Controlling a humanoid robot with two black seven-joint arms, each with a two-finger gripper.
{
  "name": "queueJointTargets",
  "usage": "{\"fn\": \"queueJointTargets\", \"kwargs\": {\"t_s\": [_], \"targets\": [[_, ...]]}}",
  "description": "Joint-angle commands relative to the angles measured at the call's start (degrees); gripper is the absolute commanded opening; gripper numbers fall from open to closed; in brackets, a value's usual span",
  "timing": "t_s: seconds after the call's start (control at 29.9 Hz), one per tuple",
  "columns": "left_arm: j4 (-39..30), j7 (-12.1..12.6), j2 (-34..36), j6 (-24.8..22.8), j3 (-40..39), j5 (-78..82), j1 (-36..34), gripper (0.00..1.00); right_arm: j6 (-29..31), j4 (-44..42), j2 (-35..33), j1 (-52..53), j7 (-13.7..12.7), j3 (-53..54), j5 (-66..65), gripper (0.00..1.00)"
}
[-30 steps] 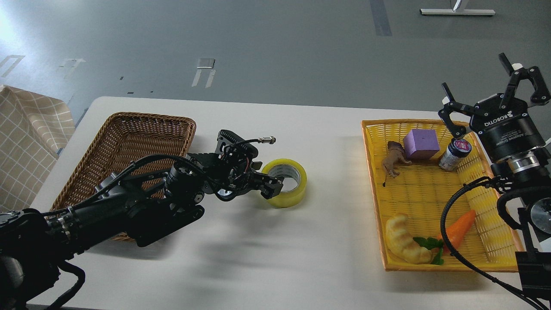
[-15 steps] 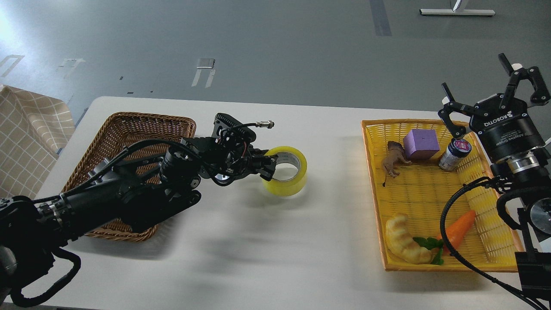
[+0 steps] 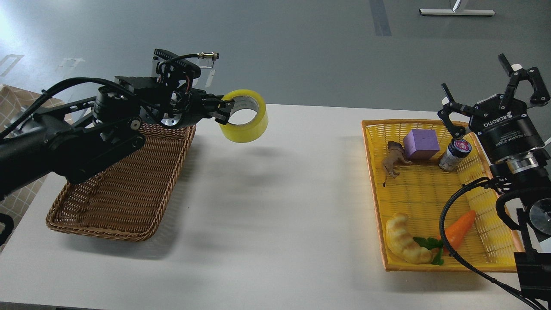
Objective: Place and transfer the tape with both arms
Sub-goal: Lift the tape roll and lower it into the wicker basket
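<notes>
The tape (image 3: pixel 247 125), a wide yellow roll with a pale core, hangs in the air above the white table (image 3: pixel 280 206), tilted. My left gripper (image 3: pixel 224 111) is shut on its left wall, one finger inside the core, and holds it just right of the brown wicker basket (image 3: pixel 120 185). The roll's shadow lies on the table below it. My right gripper (image 3: pixel 495 86) is open and empty, raised above the far right corner of the yellow tray (image 3: pixel 374 189).
The yellow tray holds a purple block (image 3: pixel 421 144), a brown toy animal (image 3: pixel 394 160), a small jar (image 3: pixel 454 155), a pale croissant toy (image 3: pixel 404 244) and an orange carrot toy (image 3: pixel 458 228). A checked cloth (image 3: pixel 17 142) lies at the far left.
My left gripper has closed on the tape and lifted it off the table, up and to the left toward the brown basket's corner. The right arm has not moved.
</notes>
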Motion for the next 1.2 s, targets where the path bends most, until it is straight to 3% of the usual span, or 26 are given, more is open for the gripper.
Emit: {"fn": "queueJointTargets", "kwargs": {"t_s": [0.0,0.1,0.27,0.84,1.17], "targets": [[0.0,-2.5,6.0,0.0,0.0,-0.1,0.5,0.00,0.0,-0.1,0.2,-0.1,0.0,0.0,0.0,1.00],[0.5,-5.9,9.9,0.7,0.1,-0.1,1.1,0.00,0.0,-0.1,0.2,0.0,0.0,0.0,0.0,1.00],[0.9,-8.3,13.7,1.0,0.2,0.1,2.6,0.00,0.0,-0.1,0.2,-0.1,0.3,-0.1,0.0,1.00],[3.0,-8.5,18.7,6.8,0.3,1.0,16.9,0.00,0.0,-0.3,1.0,-0.4,0.3,0.0,0.0,1.00],[4.5,-8.5,18.7,9.8,0.3,1.0,19.6,0.00,0.0,-0.2,1.1,-0.8,0.3,0.0,0.0,1.00]]}}
